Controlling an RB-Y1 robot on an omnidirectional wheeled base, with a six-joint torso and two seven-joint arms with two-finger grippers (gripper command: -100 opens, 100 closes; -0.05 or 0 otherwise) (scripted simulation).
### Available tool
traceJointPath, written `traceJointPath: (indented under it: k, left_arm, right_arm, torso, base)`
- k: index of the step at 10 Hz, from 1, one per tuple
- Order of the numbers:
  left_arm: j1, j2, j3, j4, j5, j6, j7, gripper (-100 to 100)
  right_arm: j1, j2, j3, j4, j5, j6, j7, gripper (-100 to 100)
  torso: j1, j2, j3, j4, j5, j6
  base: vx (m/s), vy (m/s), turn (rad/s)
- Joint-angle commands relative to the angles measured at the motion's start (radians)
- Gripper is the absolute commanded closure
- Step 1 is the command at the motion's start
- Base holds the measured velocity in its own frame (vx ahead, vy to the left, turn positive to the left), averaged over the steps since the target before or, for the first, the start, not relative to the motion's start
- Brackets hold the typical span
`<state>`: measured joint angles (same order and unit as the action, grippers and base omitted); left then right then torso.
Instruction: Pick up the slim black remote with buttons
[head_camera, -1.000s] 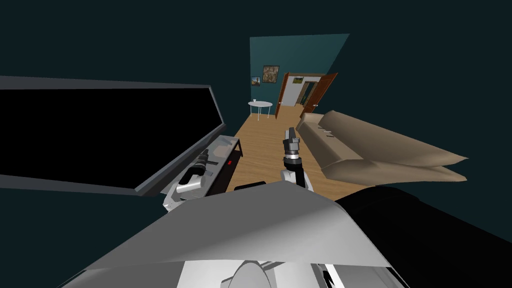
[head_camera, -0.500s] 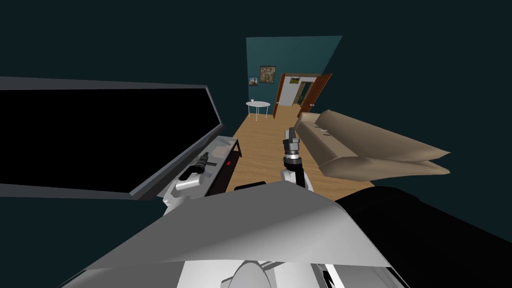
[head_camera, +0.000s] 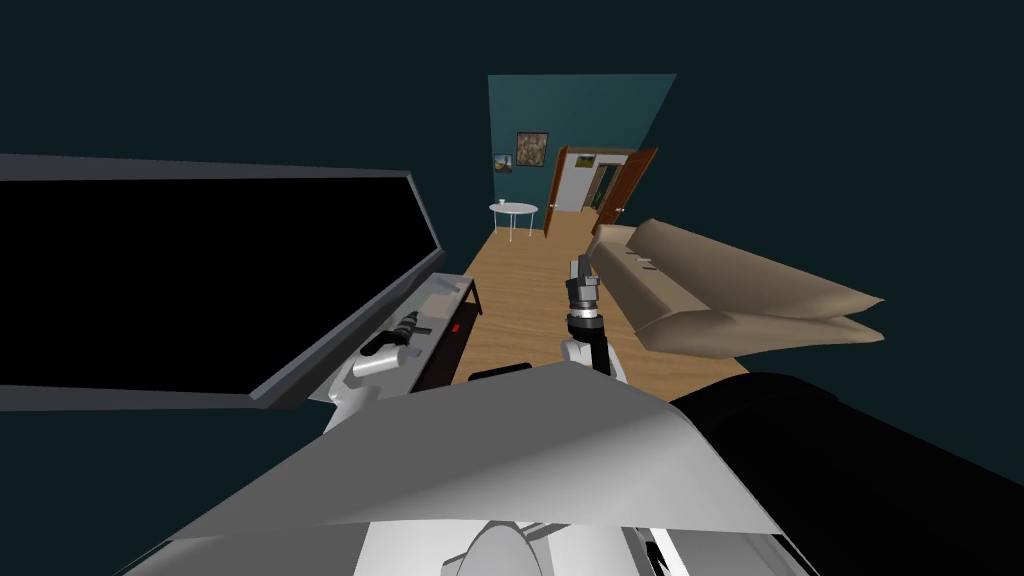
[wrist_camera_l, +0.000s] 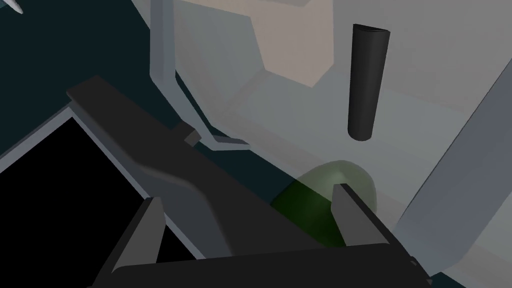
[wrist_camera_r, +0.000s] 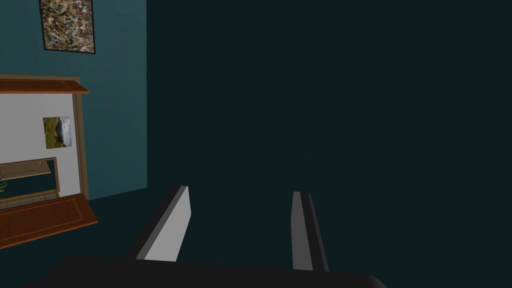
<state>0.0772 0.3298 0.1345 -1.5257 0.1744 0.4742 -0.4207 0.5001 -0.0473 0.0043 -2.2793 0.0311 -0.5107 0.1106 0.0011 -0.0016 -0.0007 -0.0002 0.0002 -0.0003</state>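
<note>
L gripper: fingers apart, nothing btwn them. Slim dark remote lies flat on light grey top, well beyond the tips. Green dome just behind one finger. Black screen on the gripper's other side.

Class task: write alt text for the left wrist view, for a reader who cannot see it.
The left end effector, fingers open, hovers short of a slim black remote lying on a pale grey surface. A green dome sits by one fingertip, and a black screen lies near the other.
</note>
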Motion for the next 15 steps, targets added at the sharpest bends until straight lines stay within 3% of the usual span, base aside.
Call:
traceJointPath:
  k: [1, 4, 6, 7, 8, 9, 10, 11, 12, 15]
  left_arm:
    - [-0.014, 0.005, 0.003, 0.037, 0.009, 0.03, -0.011, -100]
    - [-0.067, 0.029, 0.015, 0.13, 0.047, 0.117, -0.05, -100]
    - [-0.067, 0.029, 0.015, 0.152, 0.047, 0.121, -0.05, -100]
    - [-0.093, 0.039, 0.02, 0.194, 0.066, 0.165, -0.069, -100]
    - [-0.093, 0.039, 0.02, 0.21, 0.066, 0.165, -0.069, -100]
    - [-0.118, 0.05, 0.025, 0.235, 0.085, 0.206, -0.088, -100]
    - [-0.118, 0.05, 0.025, 0.263, 0.085, 0.206, -0.088, -100]
    - [-0.143, 0.059, 0.03, 0.296, 0.103, 0.246, -0.107, -100]
    - [-0.143, 0.059, 0.03, 0.326, 0.103, 0.246, -0.107, -100]
    - [-0.189, 0.075, 0.039, 0.416, 0.138, 0.318, -0.142, -100]
  right_arm:
    - [0.0, 0.0, 0.0, 0.0, 0.0, 0.0, 0.0, 0]
    - [0.0, 0.0, 0.0, 0.0, 0.0, 0.0, 0.0, 0]
    - [0.0, 0.0, 0.0, 0.0, 0.0, 0.0, 0.0, 0]
    - [0.0, 0.0, 0.0, 0.0, 0.0, 0.0, 0.0, 0]
    - [0.0, 0.0, 0.0, 0.0, 0.0, 0.0, 0.0, 0]
    - [0.0, 0.0, 0.0, 0.0, 0.0, 0.0, 0.0, 0]
    - [0.0, 0.0, 0.0, 0.0, 0.0, 0.0, 0.0, 0]
    - [0.0, 0.0, 0.0, 0.0, 0.0, 0.0, 0.0, 0]
    - [0.0, 0.0, 0.0, 0.0, 0.0, 0.0, 0.0, 0]
    - [0.0, 0.0, 0.0, 0.0, 0.0, 0.0, 0.0, 0]
  torso:
    - [0.0, 0.0, 0.0, 0.0, 0.0, 0.0]
    - [0.001, -0.001, 0.0, 0.0, 0.0, 0.0]
    - [0.0, -0.001, -0.001, 0.0, 0.0, -0.001]
    - [0.0, 0.0, 0.0, 0.0, 0.0, 0.0]
    - [0.001, -0.001, -0.001, 0.0, 0.0, 0.0]
    - [0.0, -0.001, -0.001, 0.0, 0.0, 0.0]
    - [0.001, -0.002, -0.001, 0.0, 0.0, 0.0]
    - [0.001, -0.002, -0.002, -0.001, 0.0, 0.0]
    - [0.001, -0.003, -0.002, -0.001, 0.0, 0.0]
    - [0.001, -0.003, -0.002, -0.001, 0.0, -0.001]
  base:
    - [0.022, 0.01, -0.041]
    - [0.032, 0.015, -0.046]
    - [0.025, 0.009, -0.009]
    - [0.036, 0.014, -0.045]
    - [0.04, 0.016, -0.033]
    - [0.058, 0.016, -0.032]
    - [0.057, 0.019, -0.024]
    - [0.061, 0.028, -0.042]
    - [0.051, 0.025, -0.026]
    - [0.066, 0.027, -0.025]
